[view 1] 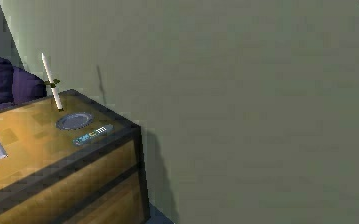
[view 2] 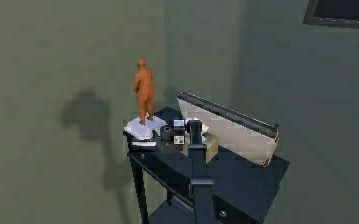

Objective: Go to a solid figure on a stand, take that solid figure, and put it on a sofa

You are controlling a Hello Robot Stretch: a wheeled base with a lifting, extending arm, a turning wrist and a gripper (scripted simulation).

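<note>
orange figure [view 2: 142, 88] on the dark counter [view 2: 242, 175], gripper [view 2: 174, 132] near
the figure stands upright on a flat white base [view 2: 137, 129] at the counter's left end; whether the gripper holds anything i cannot tell; a pale slab [view 2: 232, 128] stands on edge to the right; in the forward view, a white candle [view 1: 51, 82] on a wooden chest [view 1: 47, 140]

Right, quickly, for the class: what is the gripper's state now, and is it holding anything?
Gripper: cannot be told whether it holds anything; its far end shows against the cluttered dark stand, near the orange figure.
</note>
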